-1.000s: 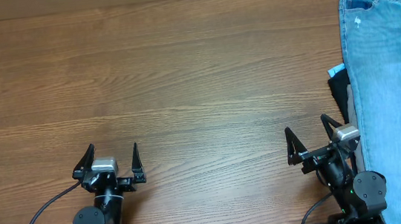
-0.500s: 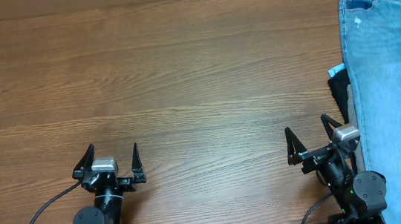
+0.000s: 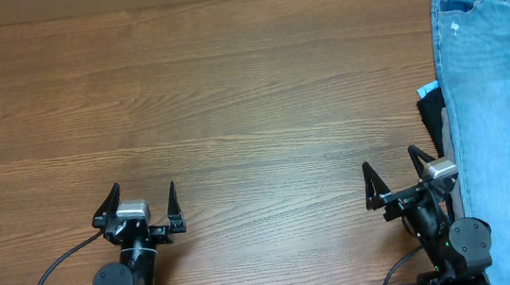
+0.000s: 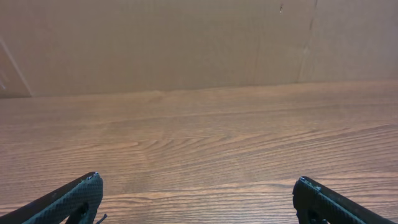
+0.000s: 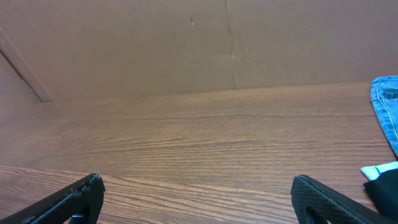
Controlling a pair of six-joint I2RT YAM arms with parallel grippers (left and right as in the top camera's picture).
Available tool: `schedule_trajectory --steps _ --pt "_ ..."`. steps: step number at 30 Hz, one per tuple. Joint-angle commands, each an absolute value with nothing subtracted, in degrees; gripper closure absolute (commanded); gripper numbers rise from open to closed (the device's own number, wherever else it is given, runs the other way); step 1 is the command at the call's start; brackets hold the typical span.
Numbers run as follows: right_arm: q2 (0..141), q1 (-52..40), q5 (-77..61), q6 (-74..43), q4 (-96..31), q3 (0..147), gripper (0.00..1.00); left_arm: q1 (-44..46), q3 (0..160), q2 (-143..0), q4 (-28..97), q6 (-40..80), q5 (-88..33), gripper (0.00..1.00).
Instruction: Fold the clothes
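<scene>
Denim jeans [image 3: 496, 89] cut off rightward, dark garments [image 3: 432, 112] half hidden beneath; both end effectors [image 3: 143, 186] [image 3: 389, 157] spread, empty.

Most of overhead view is a brown wood-grain surface [image 3: 250, 95]. Grain runs left-right w/ darker wavy streaks. Finish looks matte. Light is even & soft: no hard shadows, no glare.

Along far edge of surface stands a plain tan cardboard-like backdrop [image 4: 186, 43], flat & upright, meeting surface in a straight line. Right wrist view shows a vertical seam [image 5: 230, 43] in backdrop, approx. mid-frame, w/ a small dark speck [image 5: 191, 20] just left of it near top. A slanted crease [image 5: 22, 74] at backdrop's left end runs down to surface's far edge. Overhead shows backdrop only as a thin paler strip at top.
</scene>
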State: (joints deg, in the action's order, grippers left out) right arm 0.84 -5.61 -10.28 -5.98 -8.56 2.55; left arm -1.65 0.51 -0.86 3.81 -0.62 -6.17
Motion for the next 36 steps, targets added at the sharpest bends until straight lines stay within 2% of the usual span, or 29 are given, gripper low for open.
schedule_trajectory --steps 1,7,15,19,24,31,36 --pt "0.2 -5.3 -10.1 -6.2 -8.2 2.4 0.0 -2.0 0.3 -0.3 3.8 -1.1 -5.9 0.0" --pt "0.2 -5.3 -10.1 -6.2 -8.0 2.4 0.0 -2.0 0.3 -0.3 3.8 -1.1 -6.5 0.0" --pt "0.2 -5.3 -20.4 -6.8 -3.9 3.3 0.0 -2.0 1.8 -0.3 -2.0 3.4 -20.3 0.0" --pt "0.2 -5.3 -21.0 -10.1 -0.4 6.3 0.0 -2.1 6.1 -0.3 -2.8 4.8 -20.7 0.0" --pt "1.0 -5.3 -19.5 -10.0 2.2 12.0 0.0 -2.1 13.5 -2.0 -0.1 -0.1 -20.2 0.0" --pt "12.7 -5.3 -18.9 -10.1 -5.3 25.8 0.0 -2.1 29.4 -17.1 10.1 -0.1 -16.5 0.0" --pt "29.6 -5.3 -19.0 -10.1 -20.4 43.8 0.0 -2.1 47.7 -34.7 22.8 -0.1 -16.1 0.0"
